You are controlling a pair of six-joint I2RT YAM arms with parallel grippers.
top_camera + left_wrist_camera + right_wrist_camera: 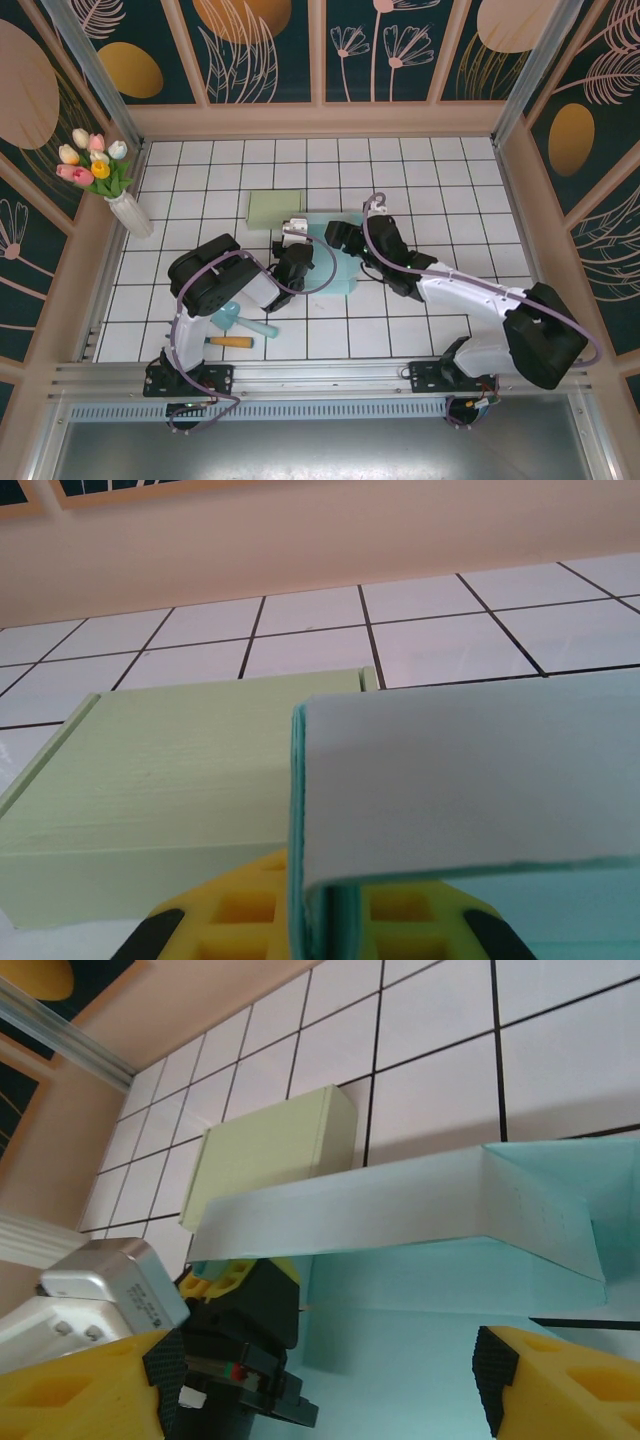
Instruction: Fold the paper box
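Pinching a raised flap (470, 780) of the teal paper box (342, 272), the left gripper (315, 925) has its yellow fingers (250, 910) drawn narrow on the sheet's edge; the flap stands up off the table (440, 200) and folds over at the top, grey-white on its outer face; the rest of the paper box lies flat around the middle of the table, a little nearer the near edge than the far one; one side panel rises at a crease toward the right edge in the right wrist view. The right gripper (325, 1360) hangs over the flat part of the sheet with its fingers spread wide and nothing between them; whether they touch the paper cannot be told. A pale green box (280, 208), closed, sits just beyond the paper box toward the far edge, close beside the held flap. A white vase of tulips (112, 185) stands at the left edge; a teal-handled tool (240, 320) and a wooden-handled tool (232, 342) lie near the near-left corner, beside the left arm's base.
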